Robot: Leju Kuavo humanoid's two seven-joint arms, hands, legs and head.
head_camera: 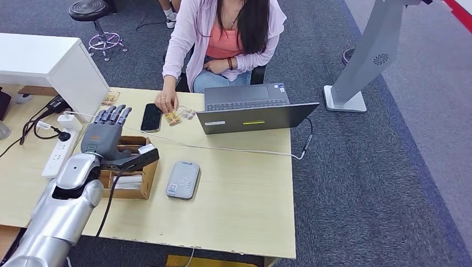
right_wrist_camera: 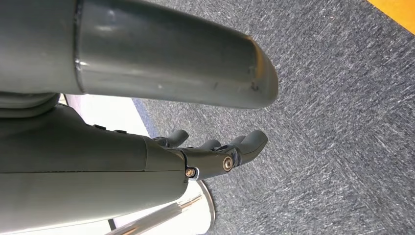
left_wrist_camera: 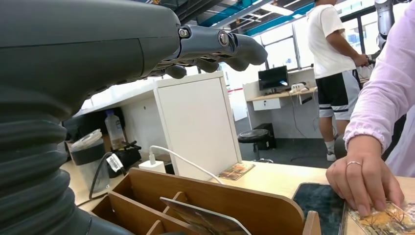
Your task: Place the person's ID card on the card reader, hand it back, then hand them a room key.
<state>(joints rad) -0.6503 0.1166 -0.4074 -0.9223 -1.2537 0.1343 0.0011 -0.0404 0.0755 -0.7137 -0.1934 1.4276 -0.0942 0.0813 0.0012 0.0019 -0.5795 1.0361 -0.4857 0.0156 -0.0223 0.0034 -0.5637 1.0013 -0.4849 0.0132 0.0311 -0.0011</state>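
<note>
My left hand point(head_camera: 106, 135) hovers open over the wooden card box point(head_camera: 131, 183) at the desk's left, fingers spread and holding nothing; the fingers point(left_wrist_camera: 215, 46) also reach over the box point(left_wrist_camera: 215, 198). A card point(left_wrist_camera: 205, 221) stands in one slot. The grey card reader point(head_camera: 183, 179) lies just right of the box. The seated person's hand point(head_camera: 166, 103) presses a yellow-patterned card point(head_camera: 173, 118) onto the desk next to a black phone point(head_camera: 151, 117); up close, their fingers point(left_wrist_camera: 367, 178) rest on that card point(left_wrist_camera: 384, 221). My right hand point(right_wrist_camera: 215, 154) hangs over carpet, holding nothing.
An open laptop point(head_camera: 250, 108) stands at the desk's far side, with a thin cable point(head_camera: 234, 149) running across the desk. A power strip point(head_camera: 58, 153) and a white cabinet point(head_camera: 55, 67) are at the left. A grey stand point(head_camera: 362, 61) is on the floor at the right. Another person point(left_wrist_camera: 337, 63) stands in the background.
</note>
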